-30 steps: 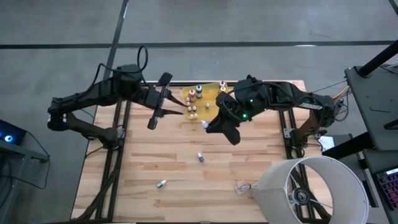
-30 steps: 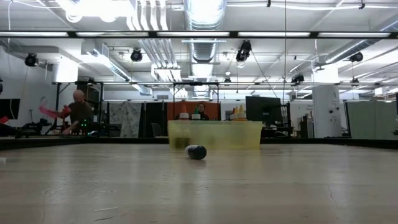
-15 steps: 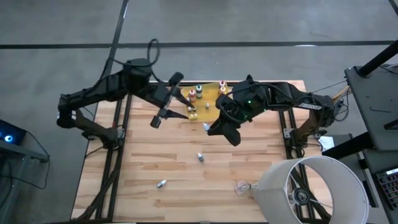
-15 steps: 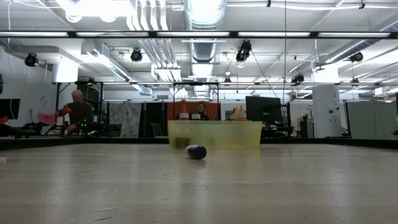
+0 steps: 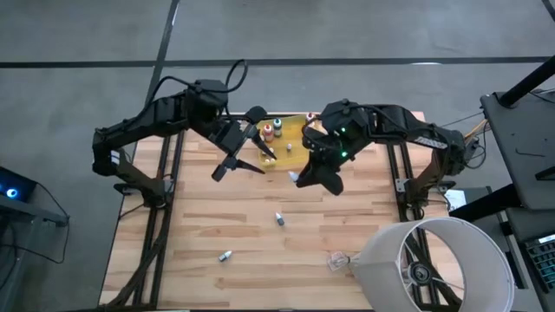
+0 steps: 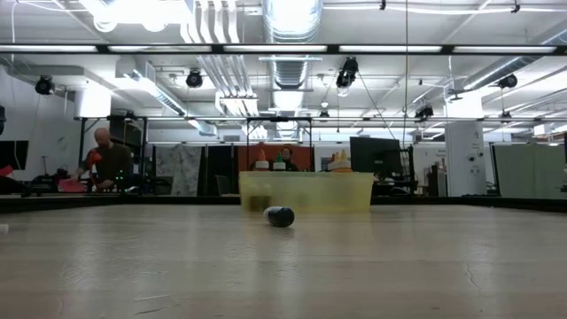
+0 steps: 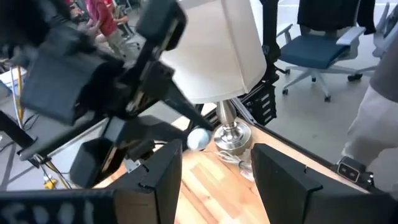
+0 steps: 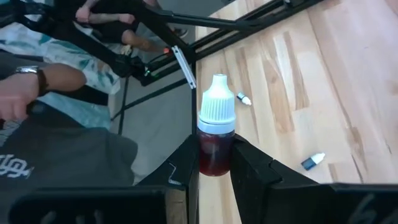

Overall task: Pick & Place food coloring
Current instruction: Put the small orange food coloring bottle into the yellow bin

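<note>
Several small food coloring bottles stand upright in a translucent yellow tray [image 5: 293,143] at the table's far middle; the low view shows the tray [image 6: 354,193] too. My right gripper [image 5: 299,178], just on the near side of the tray, is shut on a bottle with dark red liquid and a white cap [image 8: 215,134]. My left gripper [image 5: 270,162] hovers open by the tray's left near corner, and nothing is between its fingers [image 7: 158,180]. Loose bottles lie on their sides on the wood at mid-table [image 5: 279,218] and toward the near left [image 5: 225,256]. My right gripper pinches the bottle's lower body [image 8: 214,163] between its two fingers, one on each side. The white cap [image 8: 216,102] and the bottle's shoulder stick out past the fingertips. The fingers slant downward from the far side, and the bottle is lifted clear of the table.
A white lampshade [image 5: 434,264] stands at the near right corner, with a clear plastic scrap [image 5: 336,258] beside it. In the low view the mid-table bottle [image 6: 278,216] lies in front of the tray. People work in the room beyond the table.
My left gripper has risen and moved toward the table's right, ending by the tray's left near corner, and its wrist has tipped. My right gripper has turned a little, still holding the white-capped bottle.
</note>
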Controlling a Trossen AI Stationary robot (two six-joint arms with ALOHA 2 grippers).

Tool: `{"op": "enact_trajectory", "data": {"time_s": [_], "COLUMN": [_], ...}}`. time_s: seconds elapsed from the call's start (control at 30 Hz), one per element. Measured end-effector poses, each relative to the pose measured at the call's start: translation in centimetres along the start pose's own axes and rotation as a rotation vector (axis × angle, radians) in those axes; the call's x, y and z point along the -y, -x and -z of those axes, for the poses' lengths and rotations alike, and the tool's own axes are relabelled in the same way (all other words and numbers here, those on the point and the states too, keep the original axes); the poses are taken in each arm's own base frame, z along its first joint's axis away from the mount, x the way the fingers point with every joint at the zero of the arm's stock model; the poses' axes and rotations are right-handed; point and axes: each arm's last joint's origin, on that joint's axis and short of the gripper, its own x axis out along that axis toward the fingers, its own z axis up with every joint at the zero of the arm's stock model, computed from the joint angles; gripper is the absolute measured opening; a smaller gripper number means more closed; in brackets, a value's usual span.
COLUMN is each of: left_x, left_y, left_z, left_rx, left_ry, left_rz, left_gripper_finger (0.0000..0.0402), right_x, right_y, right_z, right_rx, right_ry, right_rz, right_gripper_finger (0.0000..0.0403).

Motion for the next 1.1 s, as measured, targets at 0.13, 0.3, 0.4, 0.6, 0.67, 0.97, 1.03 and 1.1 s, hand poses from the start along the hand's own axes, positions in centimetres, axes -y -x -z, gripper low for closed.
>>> {"op": "enact_trajectory", "data": {"time_s": [0.13,0.3,0.4,0.6,0.67,0.97,1.03,1.1], "left_x": [0.0,0.1,0.1,-0.3,-0.6,-0.9,-0.8,-0.7], "left_y": [-0.3,-1.0,-1.6,-2.6,-3.0,-3.8,-3.8,-3.8], "left_z": [0.1,0.3,0.4,1.1,1.5,1.9,1.8,1.6], "left_rx": [-0.005,-0.010,-0.013,-0.059,-0.080,-0.084,-0.076,-0.067], "left_ry": [-0.001,-0.047,-0.093,-0.099,-0.101,-0.106,-0.111,-0.124], "left_rz": [0.007,0.029,0.036,0.007,-0.005,-0.001,0.002,0.004], "left_gripper_finger": [0.0165,0.0165,0.0165,0.0165,0.0165,0.0165,0.0165,0.0165], "right_x": [0.6,0.9,1.0,1.0,1.1,1.6,1.7,1.9], "right_y": [0.4,0.7,0.7,0.8,0.6,0.0,-0.2,-0.3], "right_z": [-0.3,-0.6,-0.6,-0.6,-0.7,-0.5,-0.4,-0.5], "right_rx": [-0.005,-0.010,-0.017,-0.025,-0.029,-0.064,-0.070,-0.072], "right_ry": [-0.011,-0.011,-0.010,-0.020,-0.029,-0.048,-0.050,-0.053], "right_rz": [-0.026,-0.047,-0.066,-0.084,-0.084,-0.074,-0.071,-0.067], "right_gripper_finger": [0.0064,0.0064,0.0064,0.0064,0.0064,0.0064,0.0064,0.0064]}}
